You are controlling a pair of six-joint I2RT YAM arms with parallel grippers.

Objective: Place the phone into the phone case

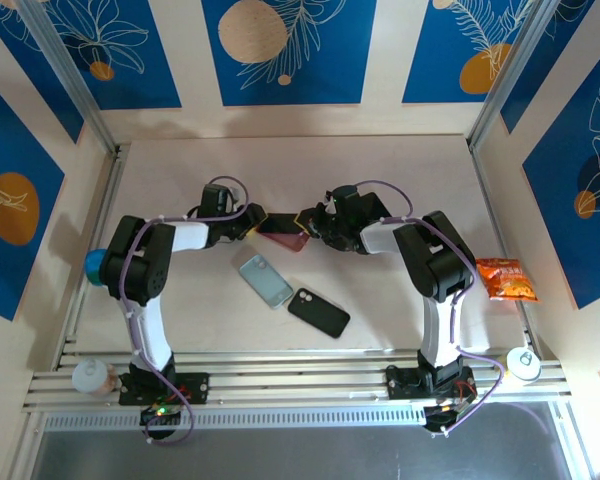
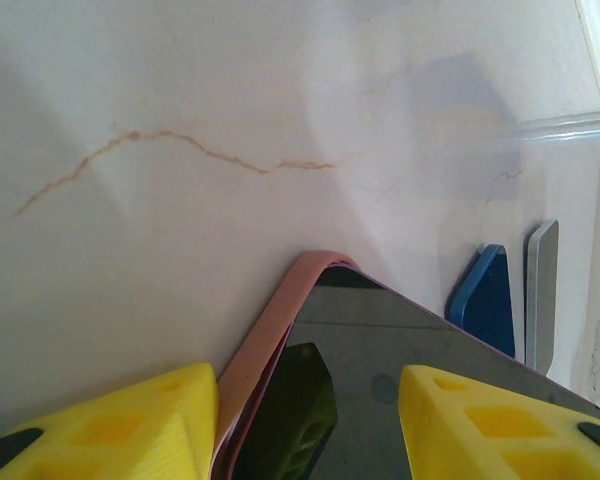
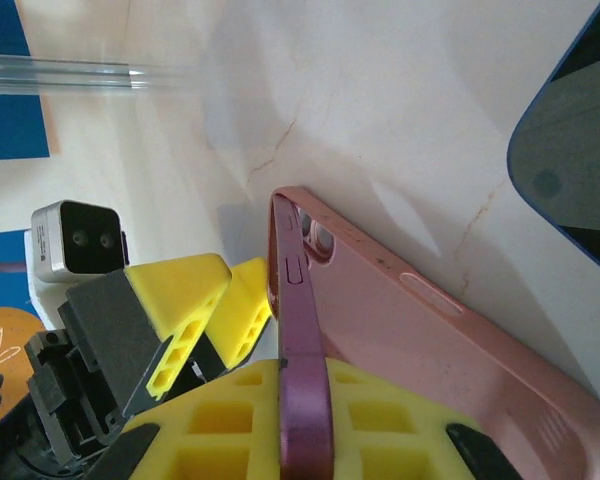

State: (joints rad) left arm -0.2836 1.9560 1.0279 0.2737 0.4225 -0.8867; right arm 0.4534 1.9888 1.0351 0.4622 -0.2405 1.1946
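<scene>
- Blue round object [image 1: 95,265]: far left of the table [image 1: 400,160], against the left arm's elbow.
- Left gripper [image 1: 263,224]: mid-table, pointing right. From its own wrist camera [image 2: 308,390] the yellow fingers [image 2: 130,425] stand about half apart, with the phone's near end between them. Whether the pads actually press on it cannot be told, since any contact falls below the frame's edge.
- Pale blue slab [image 1: 265,280]: phone-shaped, flat on the table, near the pink case but apart from it, on the side toward the arm bases.
- Phone [image 2: 400,340]: at table centre between the two grippers, dark glass facing up, one corner pointing away from the left wrist camera. The case's rim runs round that corner and along the left edge.
- Pink case [image 1: 288,240]: at table centre, its rim [image 2: 265,340] showing as a raised pink band beside the glass. From the right wrist camera [image 3: 430,330] its hollow inside and camera cut-out face the lens.
- Right gripper [image 1: 302,222]: pointing left, opposite the other gripper. Its jaws [image 3: 305,385] are closed on the phone's side edge, just below the button ridge.
- Black slab [image 1: 318,312]: phone-shaped, flat, just right of the pale blue one, lens cluster upward.
- Snack bag [image 1: 505,278]: orange, at the table's right edge, well apart from everything else.
</scene>
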